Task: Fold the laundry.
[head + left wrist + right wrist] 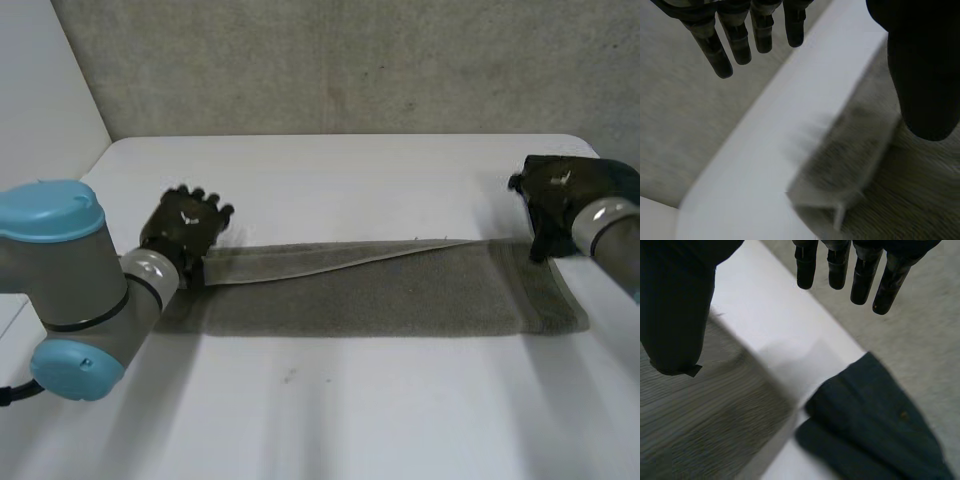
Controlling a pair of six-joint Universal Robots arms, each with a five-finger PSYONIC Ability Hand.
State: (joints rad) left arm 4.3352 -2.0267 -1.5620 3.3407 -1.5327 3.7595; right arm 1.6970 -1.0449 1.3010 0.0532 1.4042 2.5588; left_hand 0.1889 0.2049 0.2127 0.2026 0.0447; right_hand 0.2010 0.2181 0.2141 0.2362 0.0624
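**Both hands released, towel (400, 295) laid flat**

The left hand (185, 228) hovers with fingers straight and spread, holding nothing, one end of the towel under its thumb. The towel runs along the tabletop (350, 400) to the right hand (548, 205), which is equally relaxed. A dark cloth (875, 425) lies just beside it.

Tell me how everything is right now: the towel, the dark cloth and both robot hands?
grey towel: stretched out long on the table, far edge turned over, widest by the left hand.
dark cloth: lying at the table's edge, beside the right hand.
left hand: open, at the towel's left end.
right hand: open, at the towel's right end.
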